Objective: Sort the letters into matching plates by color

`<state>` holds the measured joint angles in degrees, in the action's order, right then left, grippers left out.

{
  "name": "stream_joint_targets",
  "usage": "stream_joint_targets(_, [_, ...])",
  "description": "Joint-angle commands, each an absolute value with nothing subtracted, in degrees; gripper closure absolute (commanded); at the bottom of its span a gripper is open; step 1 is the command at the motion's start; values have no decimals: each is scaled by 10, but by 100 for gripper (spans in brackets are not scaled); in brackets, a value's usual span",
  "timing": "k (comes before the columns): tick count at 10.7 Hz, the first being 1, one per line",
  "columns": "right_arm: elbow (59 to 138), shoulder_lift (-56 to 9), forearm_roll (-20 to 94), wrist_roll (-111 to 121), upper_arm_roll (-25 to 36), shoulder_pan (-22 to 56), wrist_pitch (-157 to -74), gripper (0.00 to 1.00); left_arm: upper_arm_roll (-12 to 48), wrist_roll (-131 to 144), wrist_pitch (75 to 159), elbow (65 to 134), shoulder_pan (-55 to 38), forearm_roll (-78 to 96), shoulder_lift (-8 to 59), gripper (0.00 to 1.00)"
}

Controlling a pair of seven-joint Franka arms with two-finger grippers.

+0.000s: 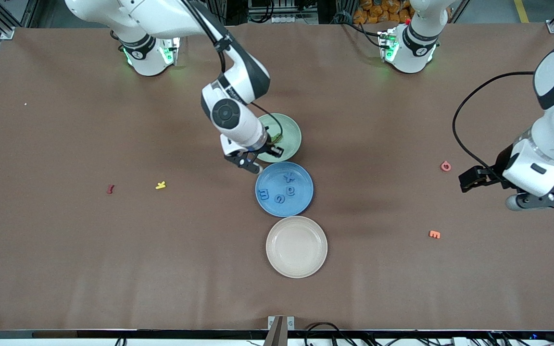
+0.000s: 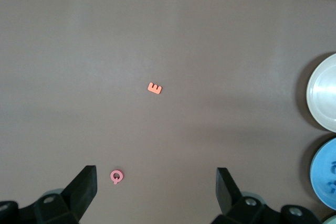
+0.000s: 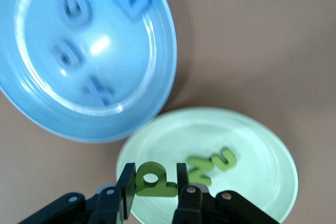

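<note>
Four blue letters: m, e, a and x (image 1: 289, 177), flat foam shapes, lie scattered in the blue plate (image 1: 306, 202), each turned its own way.
Green letter P: (image 3: 154, 181) dark green, flat, round eye in its bowl; pinched between the right gripper (image 3: 156, 195) fingers over the green plate (image 3: 262, 145), its long axis running across from one finger to the other.
Other green letters: two (image 3: 212, 165), lighter green, lie touching in the green plate beside the held P.
Plates: round, shallow, glossy; green farthest from the front camera, blue next, a cream plate (image 1: 296, 246) nearest, all in a row at mid-table.
Left gripper: (image 2: 156, 195) spread wide, holding nothing, waiting above the brown table (image 1: 65, 250) toward the left arm's end.
Stray letters: pink Q (image 2: 116, 176) and orange E (image 2: 155, 88) below the left gripper; a yellow letter (image 1: 160, 185) and a dark red one (image 1: 110, 189) toward the right arm's end.
</note>
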<state>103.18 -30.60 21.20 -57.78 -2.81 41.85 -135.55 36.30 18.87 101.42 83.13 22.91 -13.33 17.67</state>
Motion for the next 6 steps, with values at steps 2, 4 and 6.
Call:
stream_joint_targets(2, [1072,-301,196,-625,-57,449,-1361,100,158,136,1002,841,62,-41,103,0])
stream_joint_targets(4, [1084,-301,177,-635,-62,450,-1361,100,145,95,990,873,38,-37,69,0])
stream_joint_targets(6, [1090,-303,173,-642,-62,448,-1358,100,108,63,969,930,11,-3,20,0])
